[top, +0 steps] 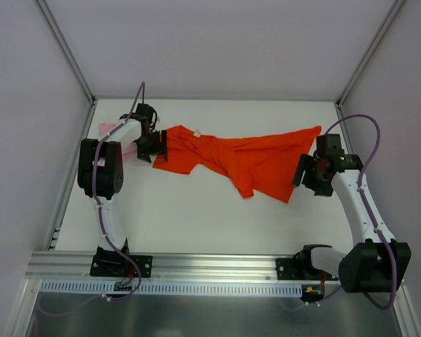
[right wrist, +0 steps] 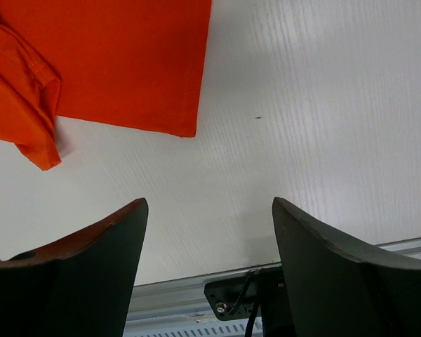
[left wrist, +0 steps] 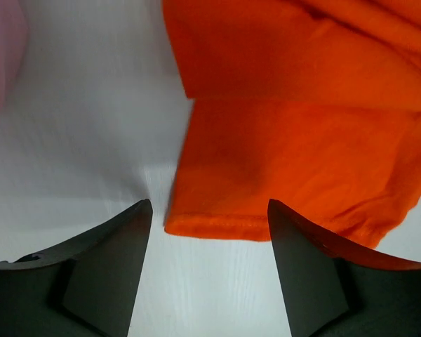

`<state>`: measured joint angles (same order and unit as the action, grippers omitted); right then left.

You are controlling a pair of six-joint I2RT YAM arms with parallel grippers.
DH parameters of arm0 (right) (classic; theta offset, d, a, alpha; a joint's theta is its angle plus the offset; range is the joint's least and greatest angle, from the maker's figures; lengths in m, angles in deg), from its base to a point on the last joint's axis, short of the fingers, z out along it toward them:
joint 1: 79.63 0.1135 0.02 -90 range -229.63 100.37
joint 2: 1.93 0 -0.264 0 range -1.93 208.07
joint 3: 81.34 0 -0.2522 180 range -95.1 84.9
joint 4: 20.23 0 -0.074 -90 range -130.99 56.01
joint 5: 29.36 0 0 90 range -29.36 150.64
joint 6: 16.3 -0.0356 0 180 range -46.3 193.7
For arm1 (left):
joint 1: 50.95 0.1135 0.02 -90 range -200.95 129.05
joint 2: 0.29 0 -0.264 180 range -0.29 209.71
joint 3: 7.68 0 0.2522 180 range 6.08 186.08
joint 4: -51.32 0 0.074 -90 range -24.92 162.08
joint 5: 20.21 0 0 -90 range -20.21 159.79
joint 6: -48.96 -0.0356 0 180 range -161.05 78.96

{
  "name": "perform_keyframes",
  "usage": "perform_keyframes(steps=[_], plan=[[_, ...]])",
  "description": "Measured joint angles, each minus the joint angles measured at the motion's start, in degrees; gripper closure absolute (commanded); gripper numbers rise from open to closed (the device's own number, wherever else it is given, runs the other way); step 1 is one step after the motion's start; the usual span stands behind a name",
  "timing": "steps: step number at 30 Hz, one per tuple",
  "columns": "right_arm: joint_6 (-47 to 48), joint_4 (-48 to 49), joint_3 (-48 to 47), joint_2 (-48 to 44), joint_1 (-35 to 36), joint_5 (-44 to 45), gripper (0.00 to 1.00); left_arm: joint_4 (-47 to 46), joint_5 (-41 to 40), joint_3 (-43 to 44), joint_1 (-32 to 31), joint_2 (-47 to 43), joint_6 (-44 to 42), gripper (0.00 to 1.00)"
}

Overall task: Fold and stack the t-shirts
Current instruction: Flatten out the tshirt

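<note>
- Pale pink cloth, the smaller t-shirt (top: 109,128), lies to the left of the orange-red t-shirt (top: 256,160). Bare white table (top: 196,225) shows between the two. The left arm (top: 102,168) hides most of it, so I cannot tell whether it is folded or crumpled.
- The left gripper (top: 156,145) sits at the left end of the orange-red t-shirt, pointing toward it. In the left wrist view its two dark fingers (left wrist: 112,260) stand well apart, released. A stitched hem of the orange-red t-shirt lies flat on the table just beyond the gap. The cloth is not pinched.
- The orange-red t-shirt stretches crosswise over the middle of the table. It has a flat panel at its left end, a twisted, bunched stretch in the middle and a broad spread panel at its right end.
- A small pale spot, perhaps a tag (top: 194,132), shows on its far edge near the left end.
- One sleeve-like flap points toward the near side.
- The right gripper (top: 306,173) is just beside the right edge of the orange-red t-shirt. In the right wrist view its fingers (right wrist: 323,253) are spread wide over bare table with nothing between them. A corner of the orange-red t-shirt lies beyond the fingertips, apart from them.
</note>
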<state>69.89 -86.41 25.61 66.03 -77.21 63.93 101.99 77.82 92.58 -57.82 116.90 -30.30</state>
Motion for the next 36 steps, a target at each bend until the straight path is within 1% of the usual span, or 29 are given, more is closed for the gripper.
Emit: perform_keyframes(steps=[3, 5, 11, 20, 27, 28, 30, 32, 33, 36], plan=[[0.1, 0.1, 0.8, -0.7, 0.0, 0.9, 0.24, -1.2, -2.6, 1.3, -1.8, 1.2, -0.6, 0.36], [0.2, 0.0, 1.4, -1.1, 0.0, 1.2, 0.24, -1.7, -4.7, 1.8, -3.0, 1.9, -1.1, 0.37], [0.2, 0.0, 2.1, -1.4, 0.0, 2.1, 0.23, -2.1, -10.0, 1.6, -5.2, 2.3, -1.9, 0.33], [0.2, 0.3, 2.1, -1.4, 0.0, 2.0, 0.23, -3.1, -11.8, -0.3, -5.4, 1.0, -1.9, 0.3], [0.2, 0.5, 2.2, -1.4, 0.1, 2.0, 0.23, -4.2, -11.0, -2.7, -4.6, -0.3, -1.1, 0.32], [0.2, 0.6, 2.4, -1.4, 0.2, 2.0, 0.23, -4.6, -10.8, -3.2, -4.4, -0.7, -1.0, 0.34], [0.2, 0.6, 2.6, -1.4, 0.2, 2.0, 0.23, -5.3, -10.1, -4.4, -3.9, -1.4, -0.9, 0.44], [0.2, 0.6, 2.8, -1.4, 0.2, 2.0, 0.23, -5.7, -9.2, -5.4, -3.0, -2.0, -0.7, 0.5], [0.2, 0.6, 2.8, -1.4, 0.3, 2.0, 0.23, -5.8, -8.6, -5.6, -2.6, -2.2, -0.6, 0.61], [0.2, 0.7, 2.8, -1.4, 0.3, 2.1, 0.23, -6.1, -7.9, -6.3, -1.3, -2.6, 0.0, 0.84]])
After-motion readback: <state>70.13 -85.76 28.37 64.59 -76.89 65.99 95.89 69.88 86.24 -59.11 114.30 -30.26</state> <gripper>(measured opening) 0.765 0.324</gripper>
